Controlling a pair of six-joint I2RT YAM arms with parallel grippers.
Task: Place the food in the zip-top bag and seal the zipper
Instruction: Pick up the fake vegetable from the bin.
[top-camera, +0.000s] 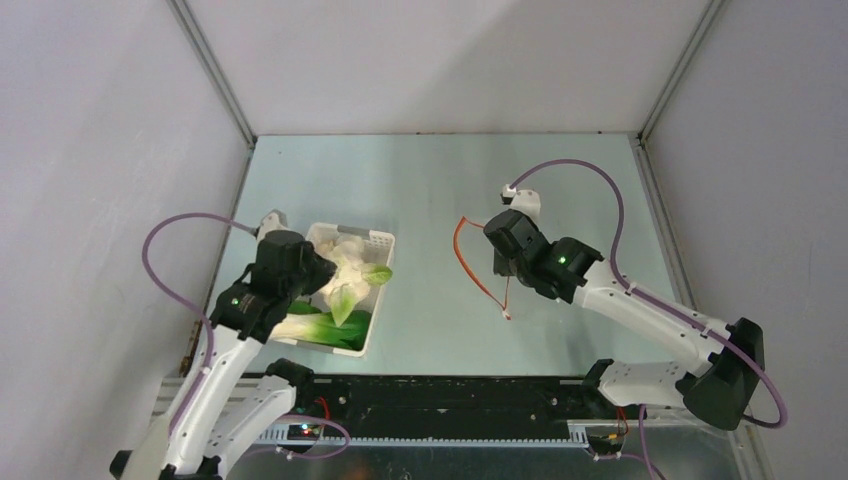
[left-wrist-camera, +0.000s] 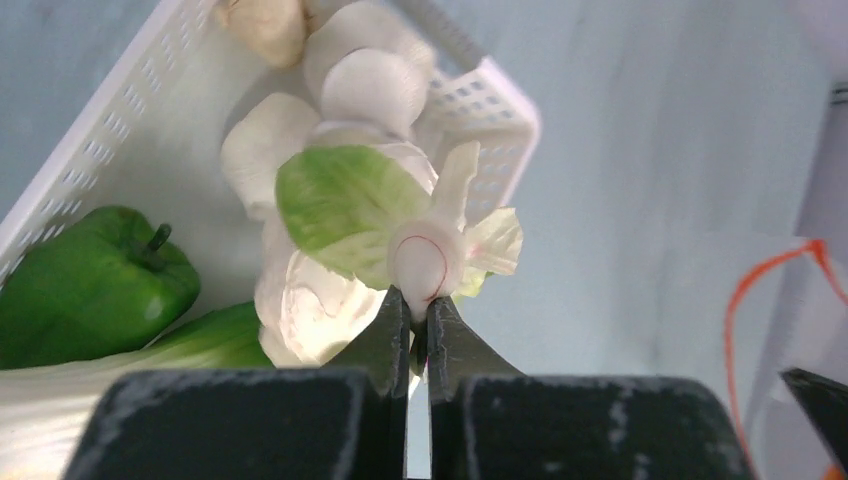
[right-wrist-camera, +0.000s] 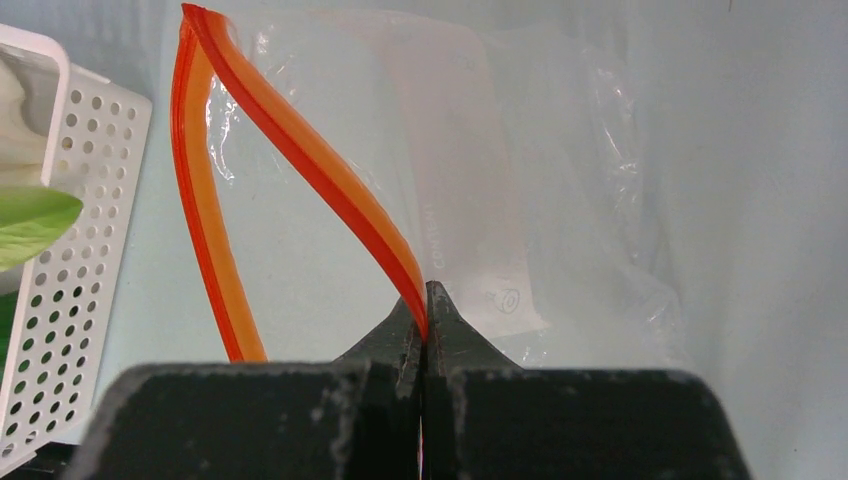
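Observation:
The food lies in a white perforated basket (left-wrist-camera: 90, 150): white mushrooms (left-wrist-camera: 365, 85), a lumpy white piece (left-wrist-camera: 305, 310) and bok choy. My left gripper (left-wrist-camera: 420, 312) is shut on the white stalk end of a cauliflower, whose green leaf points away from me. In the top view this gripper (top-camera: 322, 272) is over the basket (top-camera: 380, 240). The clear zip-top bag (right-wrist-camera: 520, 200) lies on the table with its mouth gaping. My right gripper (right-wrist-camera: 424, 305) is shut on one orange zipper (right-wrist-camera: 300, 150) strip, lifting it; the other strip (right-wrist-camera: 205, 230) hangs lower. From above, the zipper (top-camera: 470, 265) loops left of the right gripper (top-camera: 500, 265).
A green pepper (left-wrist-camera: 90, 290) and a longer green-and-white bok choy (left-wrist-camera: 200, 335) also sit in the basket. The basket's corner (right-wrist-camera: 70, 250) stands just left of the bag. Grey walls enclose the pale table (top-camera: 430, 190) on three sides.

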